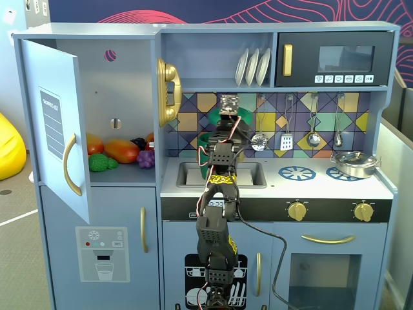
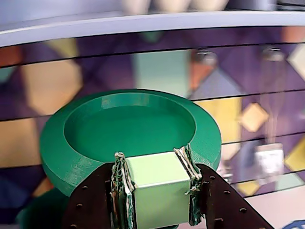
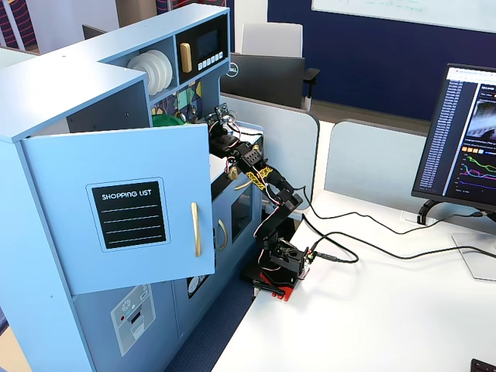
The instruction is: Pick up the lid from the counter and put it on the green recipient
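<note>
Because the gripper (image 2: 155,198) is clenched on its light-green band handle (image 2: 155,188), the lid (image 2: 128,138), a stiff, light, smooth plastic disc, juts beyond the jaws, likely pivoting easily.

The dark green lid (image 2: 128,138), with its pale green band handle (image 2: 157,191) between the black gripper (image 2: 155,191) fingers, shows against a backsplash (image 2: 143,67) of purple, yellow, teal and orange angular tiles beyond the gripper.
</note>
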